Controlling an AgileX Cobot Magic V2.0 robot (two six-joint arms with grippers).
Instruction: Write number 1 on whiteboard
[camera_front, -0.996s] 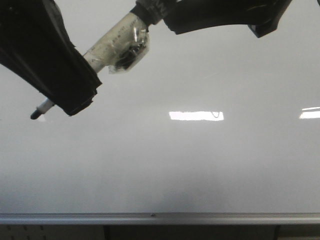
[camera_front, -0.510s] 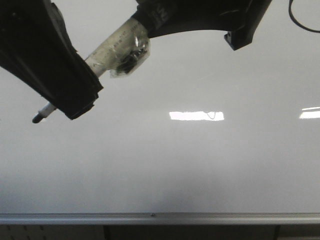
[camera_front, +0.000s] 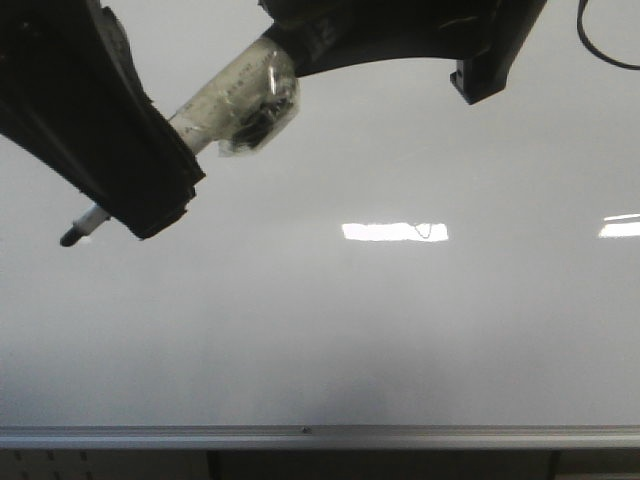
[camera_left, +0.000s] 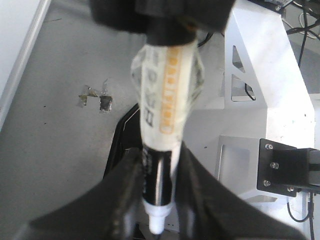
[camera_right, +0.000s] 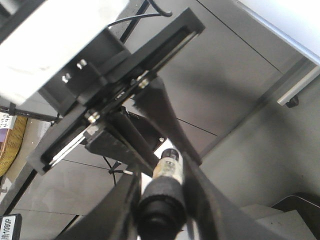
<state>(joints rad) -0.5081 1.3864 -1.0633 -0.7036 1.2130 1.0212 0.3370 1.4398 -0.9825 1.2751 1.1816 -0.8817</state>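
Before the whiteboard (camera_front: 400, 330), marker (camera_front: 225, 98) slants, tip lower-left.

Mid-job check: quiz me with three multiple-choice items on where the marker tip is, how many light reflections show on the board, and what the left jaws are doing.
1. In the front view, the marker tip is
A. over the whiteboard's left part
B. on the frame strip
C. at the board's right edge

2. Bright light reflections on the board:
A. none
B. two
C. five

3. The left gripper is
A. open and empty
B. shut on an eraser
C. shut on the marker

Answers:
1 A, the tip pokes out beyond the left gripper at the far left.
2 B, one near the centre and one at the right edge.
3 C, the jaws flank the barrel closely in the left wrist view.
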